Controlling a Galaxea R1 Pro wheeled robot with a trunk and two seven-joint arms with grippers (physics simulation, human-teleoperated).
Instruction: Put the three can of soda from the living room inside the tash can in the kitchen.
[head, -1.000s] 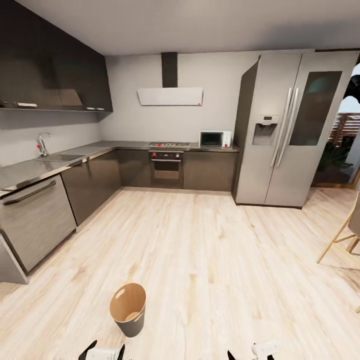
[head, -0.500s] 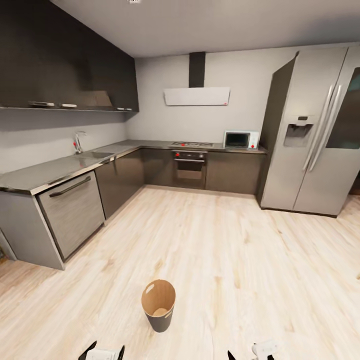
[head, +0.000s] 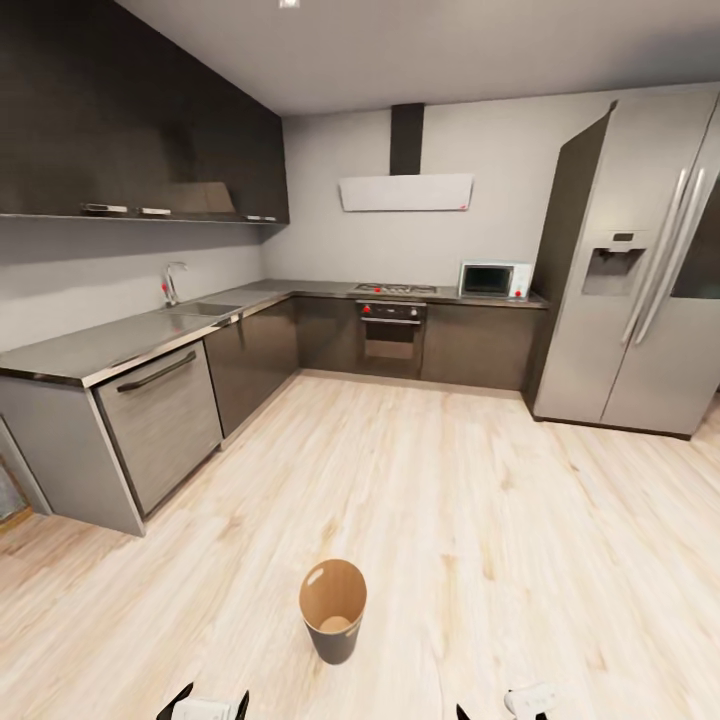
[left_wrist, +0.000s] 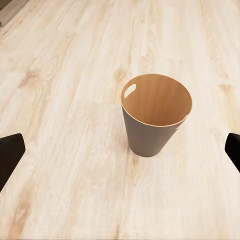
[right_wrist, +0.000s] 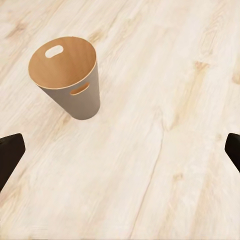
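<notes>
The tash can, a grey bin with a brown inner wall, stands upright on the pale kitchen floor just ahead of me, between my two arms. The left wrist view looks down into the tash can; the right wrist view has the tash can off to one side. My left gripper and right gripper sit at the bottom edge of the head view. Each wrist view has dark fingertips wide apart with nothing between them. The cans of soda are out of view.
Dark cabinets with a steel dishwasher front and a grey countertop run along the left wall. An oven and a white microwave line the back wall, and a steel fridge stands at the right. Wood floor spreads wide around the bin.
The whole head view has swung left, so the cabinets, fridge and bin sit further right in the picture. Both grippers hold the same place at the bottom edge.
</notes>
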